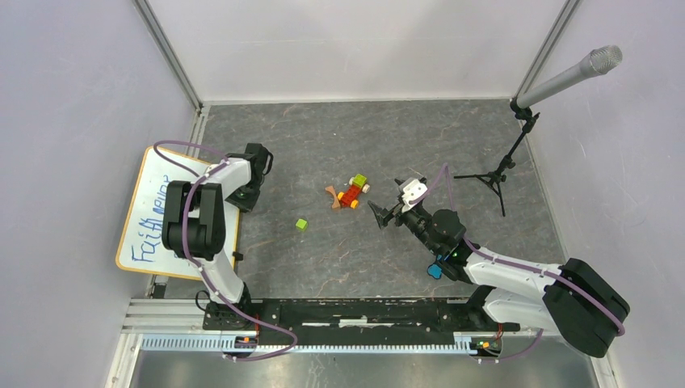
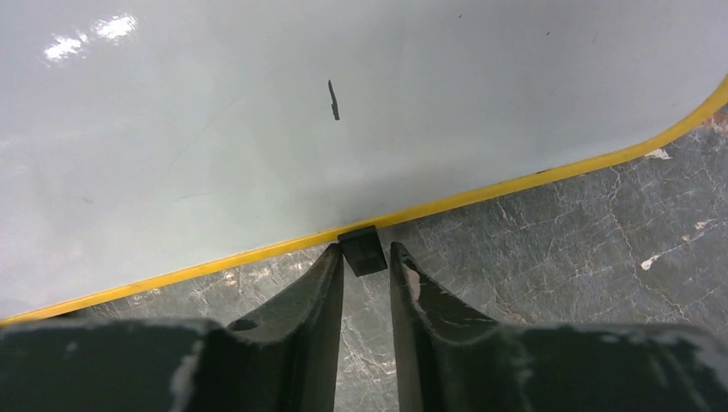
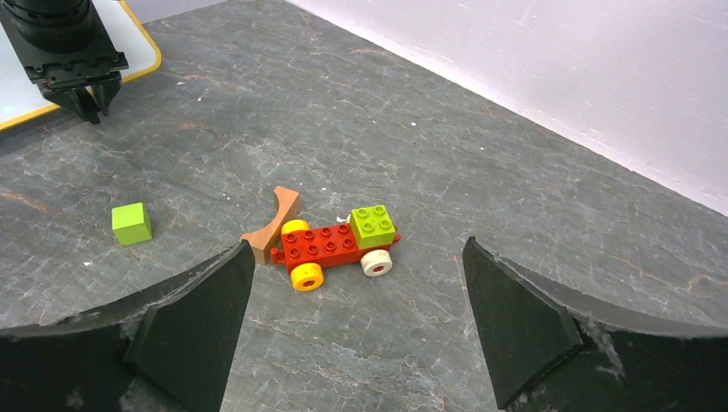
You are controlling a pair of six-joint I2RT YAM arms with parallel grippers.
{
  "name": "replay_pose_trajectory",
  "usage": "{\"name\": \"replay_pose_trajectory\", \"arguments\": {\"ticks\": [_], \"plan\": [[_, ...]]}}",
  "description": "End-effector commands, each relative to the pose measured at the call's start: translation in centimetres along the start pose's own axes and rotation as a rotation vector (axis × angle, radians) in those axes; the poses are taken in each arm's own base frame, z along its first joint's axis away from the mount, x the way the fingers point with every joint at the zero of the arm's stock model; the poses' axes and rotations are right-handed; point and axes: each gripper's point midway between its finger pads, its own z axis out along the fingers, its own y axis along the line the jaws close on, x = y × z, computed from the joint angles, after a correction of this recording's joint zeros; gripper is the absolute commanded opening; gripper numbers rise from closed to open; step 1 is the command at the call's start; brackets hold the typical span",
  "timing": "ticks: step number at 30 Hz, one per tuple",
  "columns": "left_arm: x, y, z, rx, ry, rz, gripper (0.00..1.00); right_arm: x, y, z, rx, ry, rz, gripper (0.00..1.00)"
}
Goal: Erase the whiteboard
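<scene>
At 9 o'clock of the table, flat on its back: the whiteboard, close to the left wall and seemingly overlapping the grey surface's border there. Long axis from roughly 7 o'clock to 1 o'clock, one short edge toward the arm bases, the other toward the back wall. Blue handwriting along that axis over most of the board's length, starting at the near end, letter tops toward 9 o'clock, so readable from the 3 o'clock side. Yellow rim all round, with two small black clips on the long 3 o'clock edge. Meeting that edge from the 3 o'clock side: the left gripper, fingers drawn nearly together and closing on one of the clips, as far as the wrist view shows. Probably for a hold on one of the board's two clips, to steady it or to drag it inward; cannot tell which. No eraser or cloth in view. Near the table's centre, well apart from the board: the right gripper, fingers spread wide and empty, roughly level beside a brick toy car, a tan arch piece just beside it and a green cube further toward 9 o'clock. Likely just parked there, none of these serving the wiping.
</scene>
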Motion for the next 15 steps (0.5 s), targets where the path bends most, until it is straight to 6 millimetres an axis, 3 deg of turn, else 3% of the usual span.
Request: {"name": "replay_pose_trajectory", "arguments": {"ticks": [1, 9, 15], "plan": [[-1.0, -0.4, 0.0, 0.018, -0.043, -0.056, 0.25, -1.2, -0.2, -0.2, 0.004, -0.051, -0.004, 0.97], [0.1, -0.1, 0.1, 0.019, -0.015, -0.027, 0.12, -1.1, -0.2, -0.2, 0.006, -0.048, -0.005, 0.97], [2.2, -0.9, -1.2, 0.061, 0.006, -0.005, 0.03, -1.1, -0.3, -0.3, 0.011, -0.047, -0.004, 0.97]]}}
